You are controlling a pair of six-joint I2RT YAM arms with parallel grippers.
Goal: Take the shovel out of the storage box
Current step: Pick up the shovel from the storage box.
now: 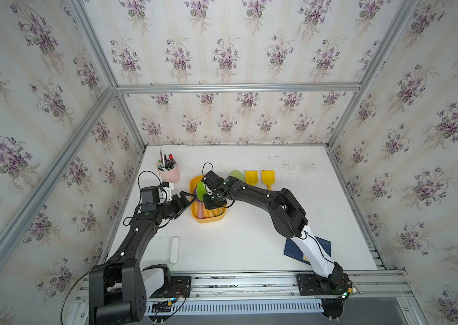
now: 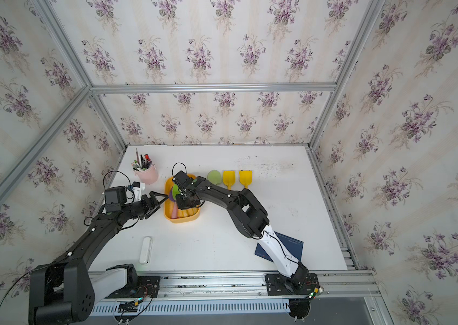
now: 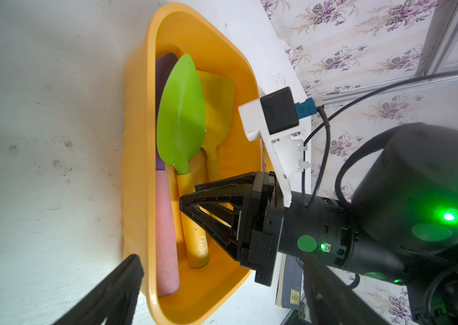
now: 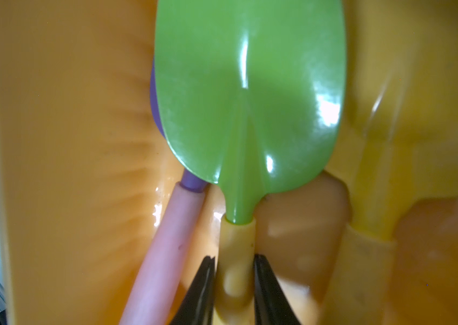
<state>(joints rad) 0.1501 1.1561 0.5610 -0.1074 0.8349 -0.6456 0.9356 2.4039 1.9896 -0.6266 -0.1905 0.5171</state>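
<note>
Shovel [image 1: 201,190] with a green blade lies in the storage box [image 1: 208,221], left of centre on the desk [image 1: 250,242] in both top views. The right hand [image 1: 213,200] reaches down into the box over the handles, while the left hand [image 1: 189,203] hangs at the box's left side with its fingers spread wide and nothing between them. A pink pen cup [image 1: 169,174] stands behind and left of the box, and a row of three more shovels [image 1: 251,177] lies on the desk to its right. From the left wrist, the shovel's blade overlaps a purple-bladed, pink-handled tool [image 3: 167,230] and a yellow spade [image 3: 216,107] inside the box, and the right hand's tips are pinched on its yellow handle. From the right wrist, two black fingertips [image 4: 208,270] press against either side of that handle, close to where it meets the blade, gripping it.
</note>
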